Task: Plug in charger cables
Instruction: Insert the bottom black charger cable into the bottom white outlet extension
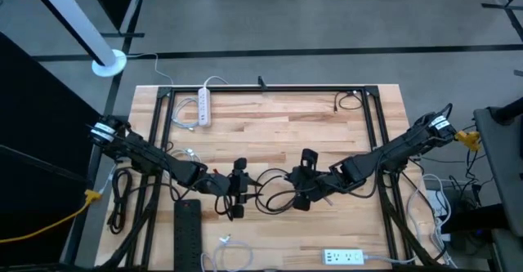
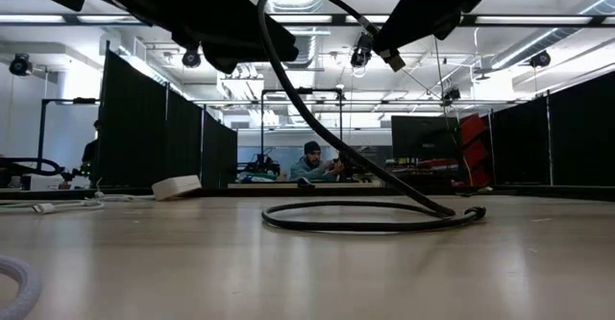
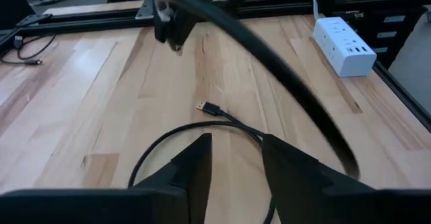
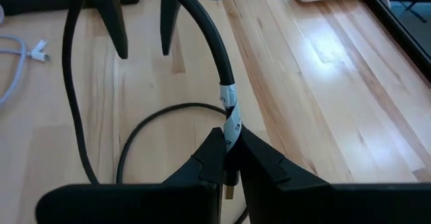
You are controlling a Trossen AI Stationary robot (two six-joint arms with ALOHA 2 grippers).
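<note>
Thin black flexible charger cable [image 4: 202,29]: arches off table centre, loop resting on wooden table [image 4: 323,83]. Right pincer [image 4: 230,150] pinching it at white-taped band. Left pincer [image 3: 236,158] spread, empty. Light, limp; best grasped near plug [image 3: 206,107].

My grippers face off mid-table, left [image 1: 238,189] and right [image 1: 303,178], cable [image 1: 274,194] looped on the table [image 1: 278,125] between them, one strip [image 1: 203,106] far back-left.
</note>
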